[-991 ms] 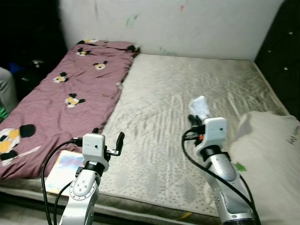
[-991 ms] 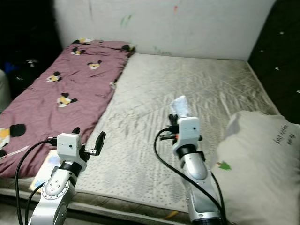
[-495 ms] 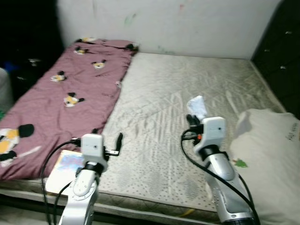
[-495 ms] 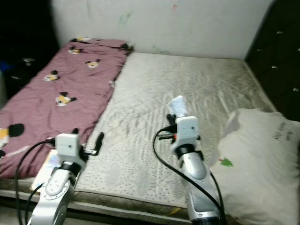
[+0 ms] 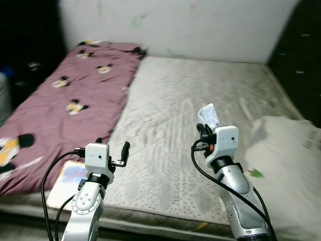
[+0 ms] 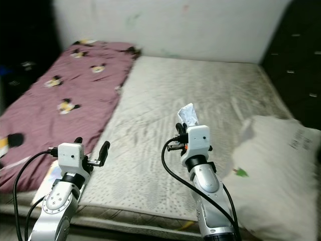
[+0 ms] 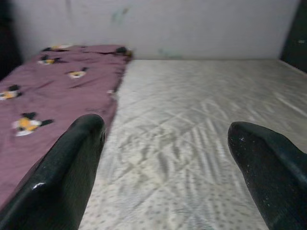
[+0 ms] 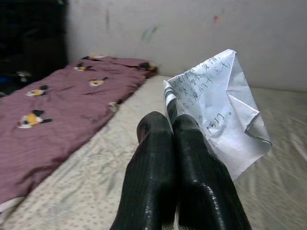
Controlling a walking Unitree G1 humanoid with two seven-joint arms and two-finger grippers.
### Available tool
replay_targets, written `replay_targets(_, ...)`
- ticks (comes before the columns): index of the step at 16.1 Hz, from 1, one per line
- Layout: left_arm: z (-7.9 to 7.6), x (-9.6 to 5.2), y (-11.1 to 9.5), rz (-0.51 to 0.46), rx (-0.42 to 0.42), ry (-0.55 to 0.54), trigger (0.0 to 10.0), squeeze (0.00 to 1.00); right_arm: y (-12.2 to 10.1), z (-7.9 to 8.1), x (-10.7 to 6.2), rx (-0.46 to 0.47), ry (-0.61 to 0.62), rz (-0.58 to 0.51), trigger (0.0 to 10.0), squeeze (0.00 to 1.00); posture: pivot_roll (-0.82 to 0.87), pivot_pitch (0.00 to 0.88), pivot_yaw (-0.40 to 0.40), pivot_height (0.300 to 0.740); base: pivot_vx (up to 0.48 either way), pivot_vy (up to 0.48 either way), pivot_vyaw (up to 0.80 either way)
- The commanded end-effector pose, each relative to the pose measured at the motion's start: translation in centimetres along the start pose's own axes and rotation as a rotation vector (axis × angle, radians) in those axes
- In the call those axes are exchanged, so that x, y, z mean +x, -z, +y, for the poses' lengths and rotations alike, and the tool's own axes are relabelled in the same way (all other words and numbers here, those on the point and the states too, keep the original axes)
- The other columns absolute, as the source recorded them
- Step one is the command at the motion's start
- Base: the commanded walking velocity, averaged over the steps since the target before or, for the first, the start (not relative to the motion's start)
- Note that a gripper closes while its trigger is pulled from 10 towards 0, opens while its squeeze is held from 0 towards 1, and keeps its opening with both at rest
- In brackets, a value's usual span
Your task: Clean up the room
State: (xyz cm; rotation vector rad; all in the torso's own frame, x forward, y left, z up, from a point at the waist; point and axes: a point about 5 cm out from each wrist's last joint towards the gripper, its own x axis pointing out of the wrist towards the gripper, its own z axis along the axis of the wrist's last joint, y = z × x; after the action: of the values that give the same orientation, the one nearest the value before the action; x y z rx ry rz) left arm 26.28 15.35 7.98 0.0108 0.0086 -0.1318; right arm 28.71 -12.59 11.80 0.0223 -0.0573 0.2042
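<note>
The right gripper [image 8: 177, 158] is held up over the bare mattress [image 5: 210, 90], and its two black fingers are pressed together on a crumpled paper [image 8: 220, 115] with writing on it. The paper sticks up above the fingers. The left gripper [image 5: 111, 148] hangs over the near edge of the bed with its fingers spread wide apart and nothing between them. A purple blanket [image 5: 65, 95] with cartoon pictures covers the left side of the bed. A white pillow [image 6: 281, 165] lies on the right side, and a flat colourful book [image 5: 67, 178] lies by the blanket's near edge

Maroon cartoon-print blanket [image 5: 65, 95], white paper [image 8: 220, 115]
</note>
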Motion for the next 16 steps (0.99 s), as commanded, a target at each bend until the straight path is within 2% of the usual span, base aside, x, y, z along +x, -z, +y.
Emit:
replay_targets(1,-0.01,0.11,-0.22,-0.003,-0.002,-0.002,10.0,0.00,0.29,-0.07,-0.03,-0.003,0.000,0.013,10.0,0.00,0.06,0.000,0.024,0.740,0.000,0.341,-0.53)
replay_targets(11,0.07,0.31,-0.25,-0.003,0.001,-0.004,10.0,0.00,0.28,0.02,0.16,-0.010,-0.001,0.009,10.0,0.00,0.06,0.000,0.024,0.740,0.000,0.374,-0.04)
replay_targets(14,0.09,0.32,-0.25,-0.001,0.001,-0.004,10.0,0.00,0.35,0.04,0.17,-0.007,-0.002,0.013,10.0,0.00,0.06,0.000,0.025,0.740,0.000,0.424,-0.80)
replay_targets(16,0.05,0.33,-0.23,0.001,0.001,-0.001,10.0,0.00,0.36,-0.02,0.17,-0.008,0.000,0.012,10.0,0.00,0.06,0.000,0.025,0.740,0.000,0.431,-0.23)
